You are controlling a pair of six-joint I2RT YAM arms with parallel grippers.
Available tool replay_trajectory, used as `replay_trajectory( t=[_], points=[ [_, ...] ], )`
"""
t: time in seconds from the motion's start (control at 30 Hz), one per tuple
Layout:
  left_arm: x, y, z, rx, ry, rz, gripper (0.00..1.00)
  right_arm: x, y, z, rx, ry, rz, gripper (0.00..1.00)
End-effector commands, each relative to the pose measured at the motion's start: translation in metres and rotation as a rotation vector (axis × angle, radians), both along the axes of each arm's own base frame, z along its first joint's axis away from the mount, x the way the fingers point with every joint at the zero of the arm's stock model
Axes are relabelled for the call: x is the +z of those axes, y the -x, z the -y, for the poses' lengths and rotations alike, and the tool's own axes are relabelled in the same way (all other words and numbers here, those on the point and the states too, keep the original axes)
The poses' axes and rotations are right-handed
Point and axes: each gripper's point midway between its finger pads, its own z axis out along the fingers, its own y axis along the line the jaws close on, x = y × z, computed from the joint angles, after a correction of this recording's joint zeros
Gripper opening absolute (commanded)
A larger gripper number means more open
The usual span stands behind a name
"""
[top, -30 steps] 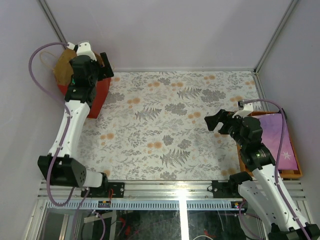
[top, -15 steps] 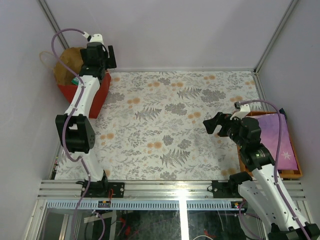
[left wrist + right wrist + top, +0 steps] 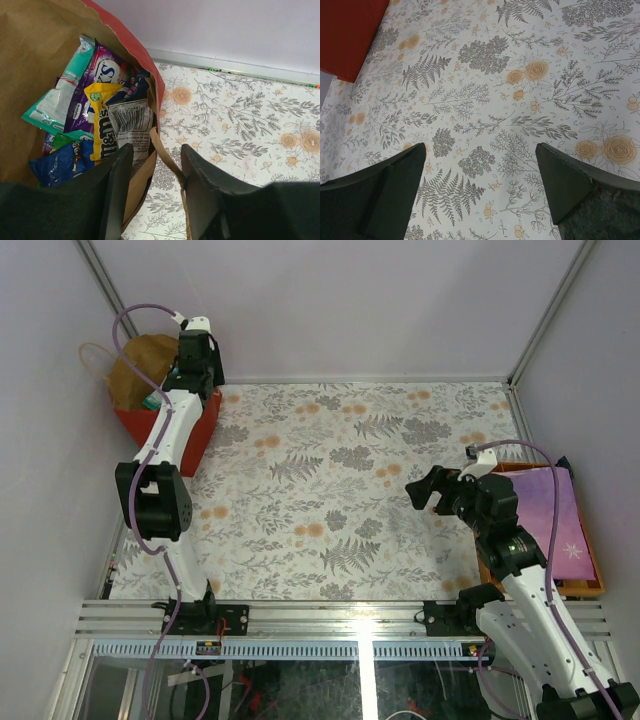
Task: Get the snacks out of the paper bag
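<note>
1. Down and back goes the left arm: within the last second its elbow has moved back and the wrist has slid to the back right rim of the paper bag (image 3: pixel 195 430), while the right arm has crept slightly left.
2. That bag stands in the desk's (image 3: pixel 330 460) far left corner, mouth open, and all the snacks (image 3: pixel 100 115) I can see are inside it: a teal packet (image 3: pixel 55 105), a purple one (image 3: pixel 95 80), a yellow one (image 3: pixel 102 127), a blue one (image 3: pixel 60 162).
3. Left gripper (image 3: pixel 155 155) is partly open and closing, one finger over the bag's inside, the other over the desk, straddling the wall and the thin handle (image 3: pixel 165 160).
4. To do this well, I'd say keep both fingers astride the rim and handle and go on closing until they grip the paper firmly.
5. Right gripper (image 3: pixel 481 150) hovers wide apart, holding nothing, above bare desk well away from the bag.
6. Far right, a purple cloth (image 3: pixel 555 510) lies on a wooden tray (image 3: pixel 595 585).
</note>
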Motion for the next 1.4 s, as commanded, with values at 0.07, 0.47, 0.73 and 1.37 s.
replay_trajectory(
  t=[0.07,0.47,0.73,1.37],
  points=[
    [0.016,0.007,0.005,-0.018,0.053,0.030,0.23,0.001,-0.009,0.032,-0.205,0.032,-0.037,0.99],
    [0.040,0.048,0.029,-0.121,0.137,0.059,0.00,0.002,-0.069,0.117,-0.595,0.500,-0.126,0.98],
    [0.072,0.076,0.031,-0.151,0.117,0.113,0.00,-0.052,-0.110,0.143,-0.559,0.550,-0.275,0.78],
    [0.066,0.119,0.033,-0.212,0.053,0.042,0.00,-0.136,-0.147,0.167,-0.479,0.648,-0.511,0.56]
  ],
)
